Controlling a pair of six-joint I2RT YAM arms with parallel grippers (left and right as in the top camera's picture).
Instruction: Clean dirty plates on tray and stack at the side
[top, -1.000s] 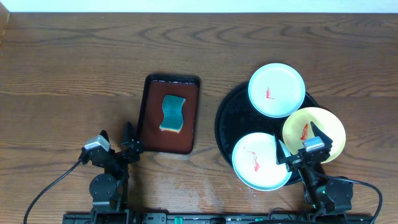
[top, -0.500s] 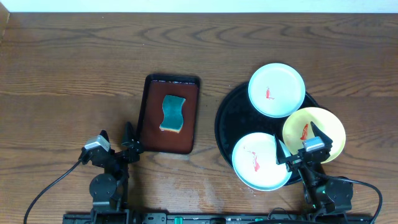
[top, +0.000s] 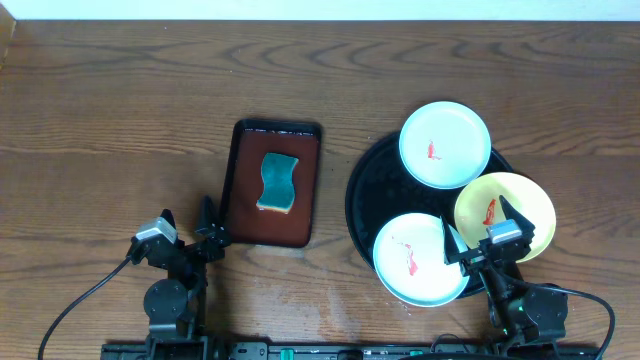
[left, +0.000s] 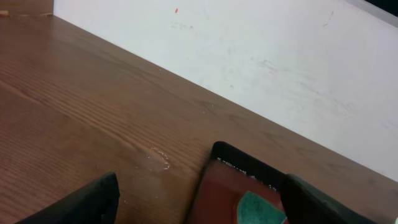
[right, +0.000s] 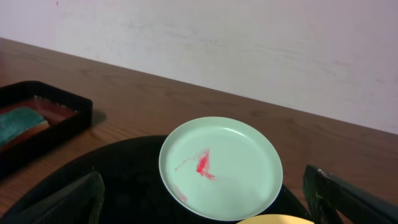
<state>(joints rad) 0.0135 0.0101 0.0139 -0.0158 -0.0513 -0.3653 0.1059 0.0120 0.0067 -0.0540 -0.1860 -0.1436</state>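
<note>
A round black tray (top: 362, 205) holds three plates. A white plate (top: 445, 144) with a red smear lies at its far side and also shows in the right wrist view (right: 220, 167). A second smeared white plate (top: 418, 258) lies at the near side. A pale yellow plate (top: 518, 203) with a red smear overhangs the right rim. My right gripper (top: 483, 229) is open and empty above the near plates; its fingers frame the far white plate (right: 208, 199). My left gripper (top: 187, 222) is open and empty, left of the brown tray.
A rectangular reddish-brown tray (top: 243, 205) with a teal and yellow sponge (top: 278, 183) lies left of the black tray; its corner and sponge show in the left wrist view (left: 233, 186). A white wall (left: 249, 56) bounds the table's far edge.
</note>
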